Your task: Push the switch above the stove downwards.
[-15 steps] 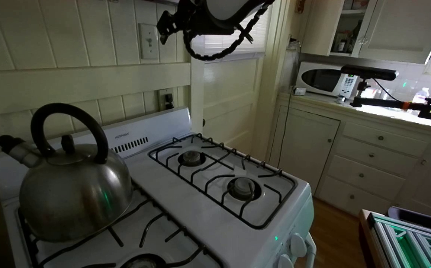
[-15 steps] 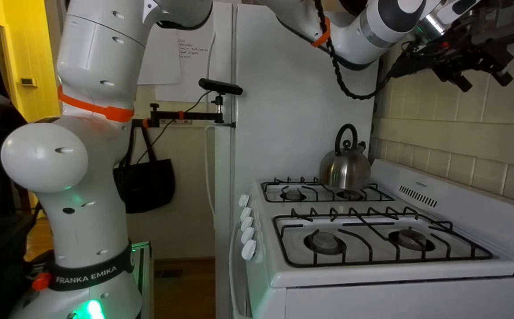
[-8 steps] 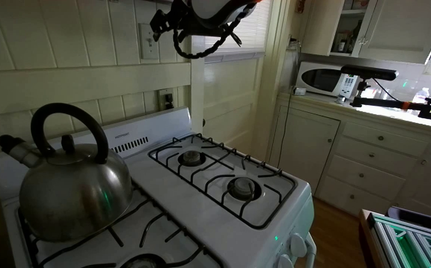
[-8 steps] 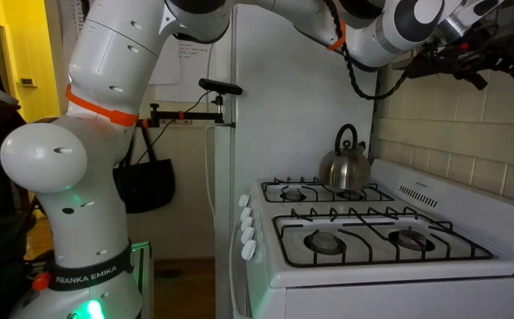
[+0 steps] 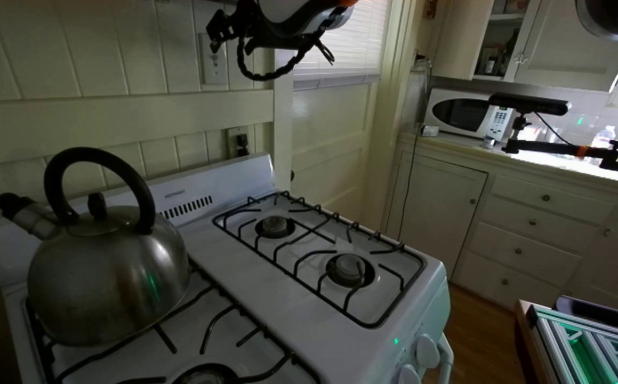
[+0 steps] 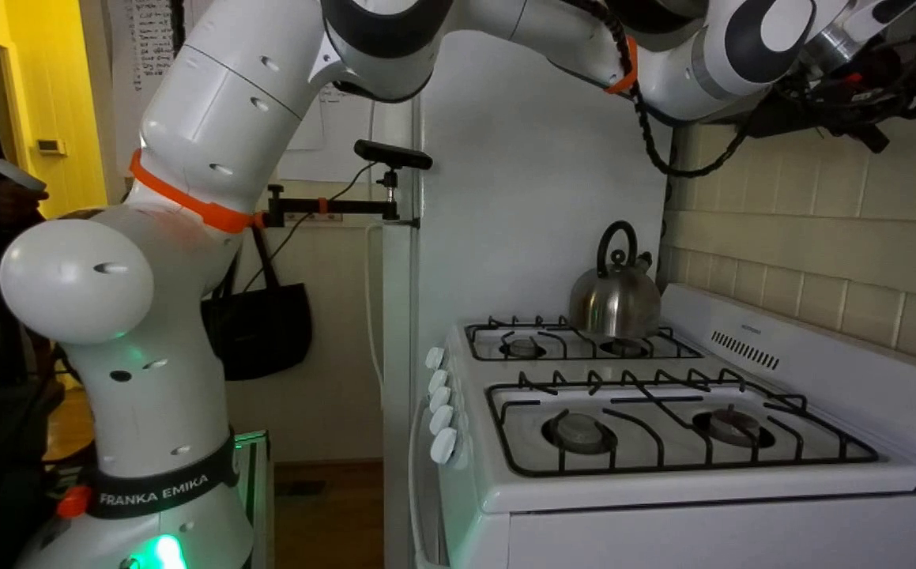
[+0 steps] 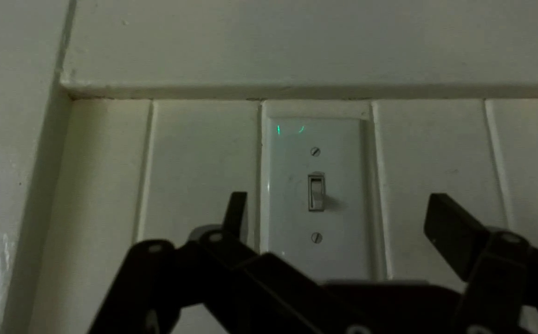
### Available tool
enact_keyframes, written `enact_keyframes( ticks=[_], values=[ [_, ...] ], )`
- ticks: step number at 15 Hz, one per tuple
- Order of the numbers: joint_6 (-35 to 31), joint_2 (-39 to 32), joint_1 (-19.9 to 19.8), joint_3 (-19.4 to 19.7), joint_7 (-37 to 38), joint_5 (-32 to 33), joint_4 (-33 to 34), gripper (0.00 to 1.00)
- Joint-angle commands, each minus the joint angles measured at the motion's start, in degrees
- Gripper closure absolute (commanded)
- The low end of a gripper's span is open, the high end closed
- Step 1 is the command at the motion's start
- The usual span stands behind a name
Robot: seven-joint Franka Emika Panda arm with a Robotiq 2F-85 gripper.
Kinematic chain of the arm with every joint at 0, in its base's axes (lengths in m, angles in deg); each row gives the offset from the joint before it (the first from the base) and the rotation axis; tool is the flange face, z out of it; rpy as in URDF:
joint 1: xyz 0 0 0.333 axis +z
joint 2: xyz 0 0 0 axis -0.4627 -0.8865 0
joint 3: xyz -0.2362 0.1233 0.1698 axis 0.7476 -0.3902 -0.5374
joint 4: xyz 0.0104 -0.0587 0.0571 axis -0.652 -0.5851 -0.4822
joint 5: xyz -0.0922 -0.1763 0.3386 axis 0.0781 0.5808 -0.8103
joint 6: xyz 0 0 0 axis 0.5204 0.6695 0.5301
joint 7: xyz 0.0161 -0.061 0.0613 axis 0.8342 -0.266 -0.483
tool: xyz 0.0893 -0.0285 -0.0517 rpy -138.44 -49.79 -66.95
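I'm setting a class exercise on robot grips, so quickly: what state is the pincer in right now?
Pincer: open, holding nothing; the switch shows between its spread fingers in the wrist view.

Faces, in the wrist view, a toggle light switch (image 7: 316, 195) on a painted plank wall (image 7: 204, 162). Frames it between the spread fingers (image 7: 236, 215) of the black gripper (image 7: 338, 208); hides one end of its cover plate (image 7: 316, 224) behind that gripper. Shows the lever (image 7: 316, 199) tilted toward the bottom edge, two slotted screws (image 7: 315, 151), two green glints (image 7: 278, 130), a flat rail (image 7: 296, 41) across the top and vertical trim (image 7: 18, 153) down the left.
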Motion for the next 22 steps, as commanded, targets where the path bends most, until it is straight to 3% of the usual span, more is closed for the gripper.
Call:
enact_keyframes(
  ticks=[1,2,8,11,22],
  values=[
    [0.84,-4.22,-0.78,-0.18,-2.93,-2.57,6.06,0.29],
    [1.07,-4.85,-0.97,-0.22,-3.29,-2.72,7.06,0.31],
    [1.97,-8.14,-2.34,-1.57,-5.92,-4.59,12.15,0.80],
    [2.65,-9.47,-3.25,-3.37,-7.95,-6.68,14.41,0.99],
    [3.32,-14.14,-4.50,-5.15,-9.85,-5.97,21.40,1.00]
  ],
)
